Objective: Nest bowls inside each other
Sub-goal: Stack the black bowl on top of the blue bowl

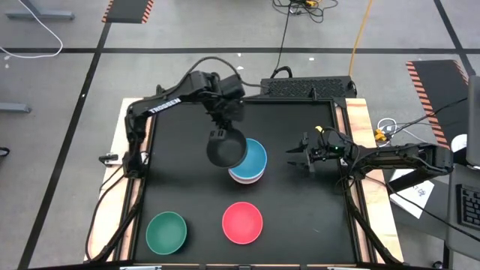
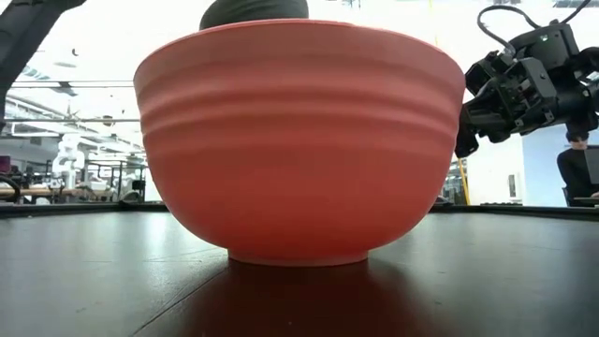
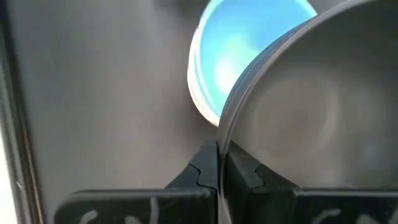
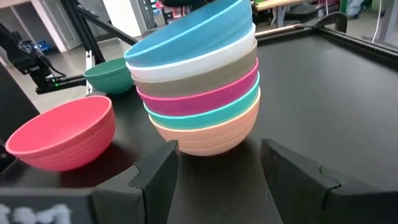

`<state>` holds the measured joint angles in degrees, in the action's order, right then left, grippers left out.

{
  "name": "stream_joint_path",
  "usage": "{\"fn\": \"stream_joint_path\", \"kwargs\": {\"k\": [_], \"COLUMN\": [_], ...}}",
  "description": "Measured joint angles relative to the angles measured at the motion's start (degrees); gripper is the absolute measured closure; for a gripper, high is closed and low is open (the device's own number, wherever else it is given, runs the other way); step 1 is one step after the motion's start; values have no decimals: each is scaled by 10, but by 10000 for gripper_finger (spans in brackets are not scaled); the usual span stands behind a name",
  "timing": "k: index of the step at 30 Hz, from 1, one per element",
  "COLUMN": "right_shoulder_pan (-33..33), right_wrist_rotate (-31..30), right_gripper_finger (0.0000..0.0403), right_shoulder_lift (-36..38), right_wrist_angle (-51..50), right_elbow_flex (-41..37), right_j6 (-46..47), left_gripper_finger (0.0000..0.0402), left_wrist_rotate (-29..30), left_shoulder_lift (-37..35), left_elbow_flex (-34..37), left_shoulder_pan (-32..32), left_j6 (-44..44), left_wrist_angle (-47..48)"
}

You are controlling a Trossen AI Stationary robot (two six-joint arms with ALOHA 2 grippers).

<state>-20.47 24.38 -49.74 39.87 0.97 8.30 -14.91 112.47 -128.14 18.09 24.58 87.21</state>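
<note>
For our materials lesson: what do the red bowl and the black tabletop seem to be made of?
Red bowl: probably moulded plastic, matte, given its even colour, soft sheen and ribbed bands round the wall. Black tabletop: a smooth, hard, semi-gloss sheet, since it faintly mirrors the bowl in the low view; the material itself cannot be told.

The left arm reaches from about the middle of the table's left side inward over the table, its gripper pinched on the rim of a black bowl held aloft. The right arm lies low along the right side, its gripper open, fingers spread.
</note>
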Motion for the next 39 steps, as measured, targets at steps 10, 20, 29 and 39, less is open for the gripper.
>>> {"fn": "stream_joint_path", "kwargs": {"k": [10,20,29,39], "right_shoulder_pan": [0,0,0,0], "right_wrist_rotate": [0,-1,-2,-2], "right_gripper_finger": [183,183,183,183], "right_shoulder_lift": [0,0,-1,-2], "right_wrist_angle": [-2,12,14,15], "right_elbow_flex": [0,0,0,0], "right_j6": [-4,-1,1,2], "left_gripper_finger": [396,396,396,396], "left_wrist_rotate": [1,15,13,18], "left_shoulder_lift": [39,105,135,149], "left_elbow_flex": [-67,-66,-66,-66], "left_shoulder_pan": [-13,-18,-32,-43], "left_j6": [8,5,13,0], "left_wrist_angle": [-8,-22,-34,15]}}
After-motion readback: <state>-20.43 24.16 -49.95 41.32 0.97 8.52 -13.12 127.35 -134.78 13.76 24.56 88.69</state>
